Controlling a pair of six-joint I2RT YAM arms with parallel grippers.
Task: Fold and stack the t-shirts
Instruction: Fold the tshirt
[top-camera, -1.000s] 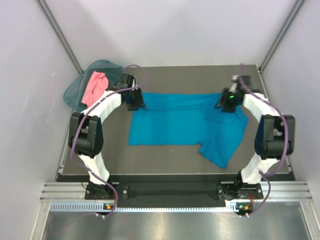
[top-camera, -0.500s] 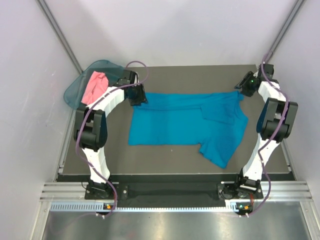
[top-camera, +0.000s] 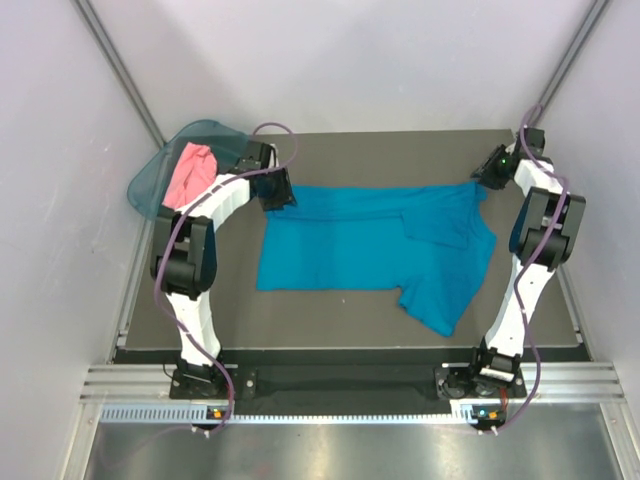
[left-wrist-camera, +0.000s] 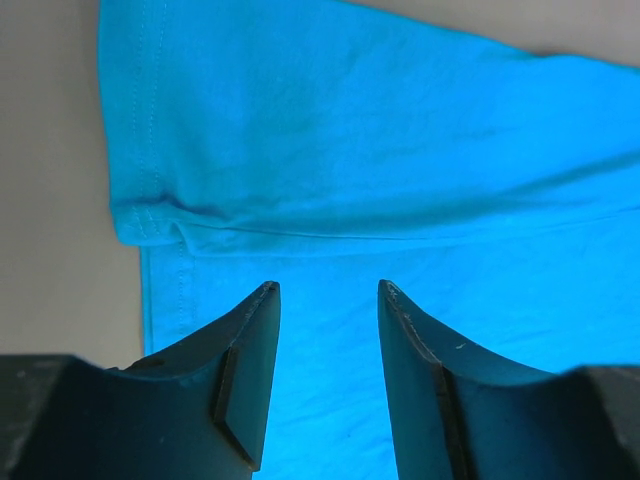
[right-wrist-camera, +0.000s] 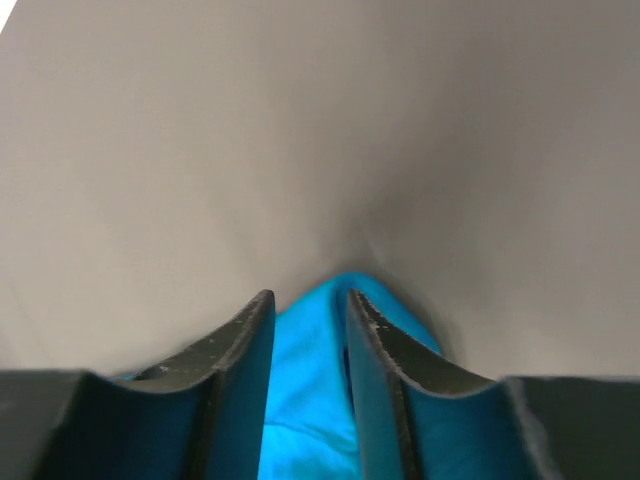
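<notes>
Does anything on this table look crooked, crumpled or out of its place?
Yes. The teal-blue shirt does not lie flat: its right side is bunched, with one flap slanting toward the near edge. The pink shirt lies crumpled in the basket at the far left corner, not yet folded.

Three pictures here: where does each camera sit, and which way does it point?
Top external: above and behind the robot, looking down on the table; shows the left arm, right arm, blue t-shirt, and pink t-shirt in the basket.
Left wrist: on the left arm, looking down past the left gripper at the blue t-shirt's hemmed edge.
Right wrist: on the right arm, looking low across the table past the right gripper at a shirt corner.
All three show the blue t-shirt.
</notes>
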